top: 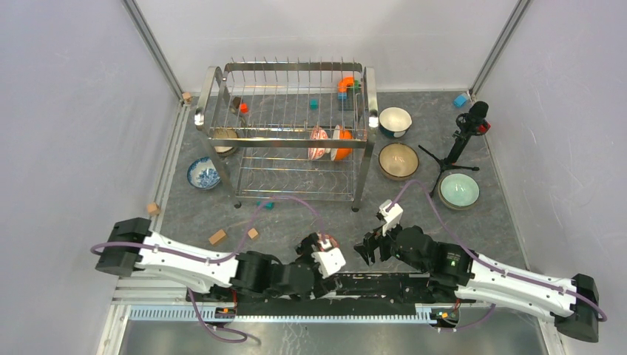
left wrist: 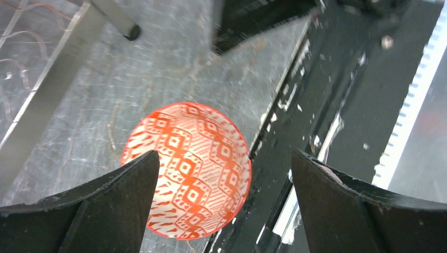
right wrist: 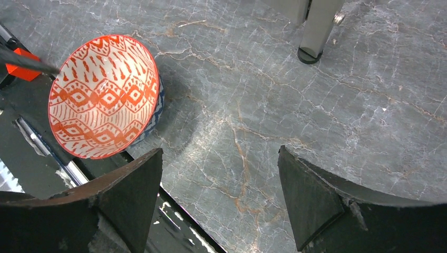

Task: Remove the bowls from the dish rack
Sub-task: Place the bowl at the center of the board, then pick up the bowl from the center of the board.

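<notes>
1. Table [top: 185,218]: grey marbled top, walled in white on the left, right and far sides. A black rail [top: 384,279] carrying both arm bases closes the near edge.
2. Dish rack [top: 288,133]: stands far-centre. The strip of table between its front legs and the rail is the open room. Wooden blocks [top: 217,237] lie in the left part of that strip.
3. Right of the rack: teal-and-white bowl [top: 395,121], speckled brown bowl [top: 398,160] and pale green bowl [top: 459,190], all upright on the table. A black tripod stand [top: 458,144] crowds the gap between them.
4. Left of the rack: blue-patterned bowl [top: 202,174], on the table just beside the rack's leg.
5. In the rack: pink-patterned bowl [top: 319,143] and orange bowl [top: 341,143], on edge side by side at the front right.
6. Red-patterned bowl [left wrist: 187,168]: rim up on the table at the near edge, hard against the rail (touching or not, cannot tell).
7. Left gripper [left wrist: 224,158]: spread wide above that bowl. The table-side finger overlaps the bowl's rim in its wrist view. The other finger hangs well clear, over the rail.
8. Right gripper [right wrist: 220,153]: spread wide over bare table, nothing between the fingers. The red-patterned bowl sits off to its side, and a rack leg [right wrist: 316,31] stands beyond.
</notes>
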Controlling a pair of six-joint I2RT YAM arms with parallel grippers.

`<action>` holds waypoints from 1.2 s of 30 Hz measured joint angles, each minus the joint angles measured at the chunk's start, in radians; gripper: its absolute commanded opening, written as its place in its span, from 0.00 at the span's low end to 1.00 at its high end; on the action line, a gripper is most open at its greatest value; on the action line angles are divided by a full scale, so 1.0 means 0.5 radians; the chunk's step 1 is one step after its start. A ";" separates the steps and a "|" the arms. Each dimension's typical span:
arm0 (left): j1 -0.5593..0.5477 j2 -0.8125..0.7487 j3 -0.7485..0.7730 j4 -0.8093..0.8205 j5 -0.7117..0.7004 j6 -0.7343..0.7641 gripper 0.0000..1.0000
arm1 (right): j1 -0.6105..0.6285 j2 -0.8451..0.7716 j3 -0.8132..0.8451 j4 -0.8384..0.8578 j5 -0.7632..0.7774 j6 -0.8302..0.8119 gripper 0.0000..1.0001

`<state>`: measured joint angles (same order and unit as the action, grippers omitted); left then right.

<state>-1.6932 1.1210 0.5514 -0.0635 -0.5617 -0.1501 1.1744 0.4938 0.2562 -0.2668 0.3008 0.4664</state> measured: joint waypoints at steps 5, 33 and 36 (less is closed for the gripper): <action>0.000 -0.285 -0.016 -0.042 -0.253 -0.307 1.00 | 0.000 -0.021 -0.001 0.013 0.021 0.009 0.87; 0.230 -0.153 -0.140 -1.080 -0.575 -2.951 0.50 | 0.000 0.114 -0.155 0.295 0.078 0.173 0.86; 0.288 -0.147 -0.146 -1.006 -0.523 -2.935 0.46 | 0.000 0.114 -0.160 0.307 0.077 0.175 0.86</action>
<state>-1.5494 1.0473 0.4786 -0.5667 -0.8230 -1.6176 1.1744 0.5507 0.1761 -0.1135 0.3393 0.5537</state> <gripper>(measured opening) 0.493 0.857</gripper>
